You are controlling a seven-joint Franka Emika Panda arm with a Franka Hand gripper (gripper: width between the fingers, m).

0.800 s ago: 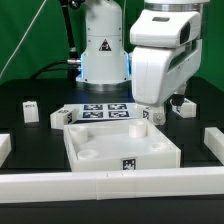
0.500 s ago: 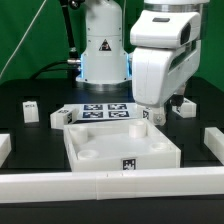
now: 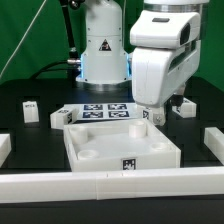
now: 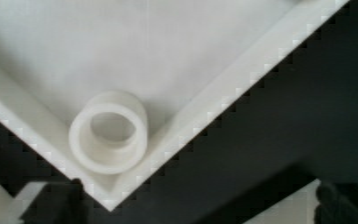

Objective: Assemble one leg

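The white square panel [image 3: 118, 145] lies in the middle of the table, with round holes at its corners. My gripper [image 3: 152, 115] hangs over the panel's far corner at the exterior view's right. In the wrist view that corner and its round hole [image 4: 110, 130] lie in front of my gripper [image 4: 190, 208]. The dark fingertips [image 4: 34, 205] stand wide apart with nothing between them. Small white legs stand on the black table: two [image 3: 30, 110] [image 3: 60, 118] at the exterior view's left and one [image 3: 183, 107] just to the right of my gripper.
The marker board [image 3: 105, 112] lies behind the panel, in front of the robot base. A long white rail [image 3: 110, 184] runs along the front. More white parts stand at the exterior view's left edge [image 3: 4, 148] and right edge [image 3: 213, 140].
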